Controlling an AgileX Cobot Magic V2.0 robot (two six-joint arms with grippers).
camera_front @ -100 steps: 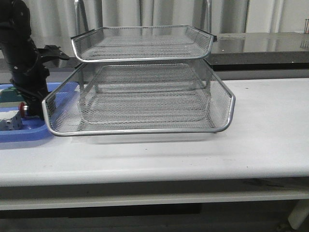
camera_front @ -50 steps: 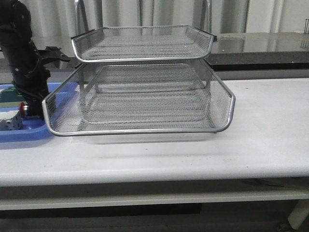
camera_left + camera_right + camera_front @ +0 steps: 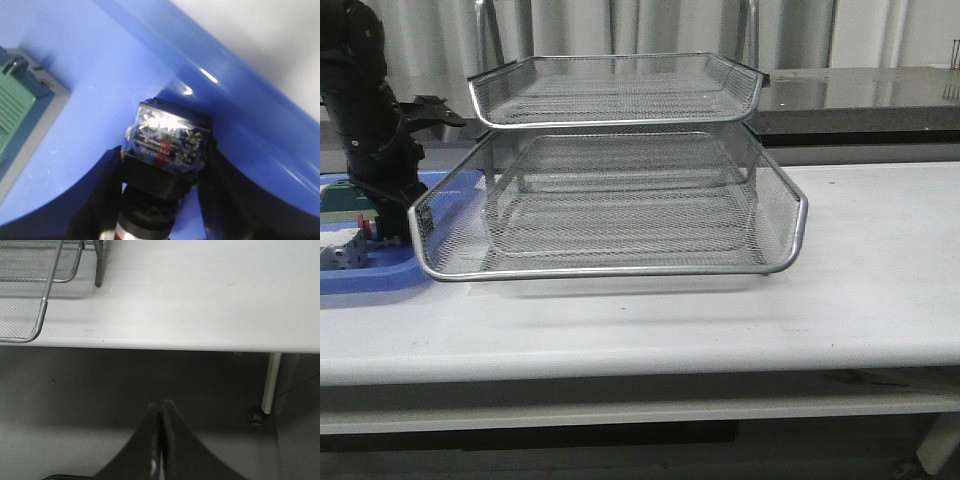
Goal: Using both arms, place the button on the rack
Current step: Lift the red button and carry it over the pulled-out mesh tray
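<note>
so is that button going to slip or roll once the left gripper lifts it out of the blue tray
Probably stiff and light: the button looks like a small hard-plastic part. Its glossy rear block could be somewhat slippery, though the left gripper has fingers on both sides. Its round body might roll if released on the rack.

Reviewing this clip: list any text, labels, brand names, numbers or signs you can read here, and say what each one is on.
No text is legible in any view.
Button, between the left end effector's fingers: the clear rear block shows pale markings and a red mark, too blurred and glary to read.
Green block in the blue tray: no readable marking.
Rack and table: no labels visible.
</note>
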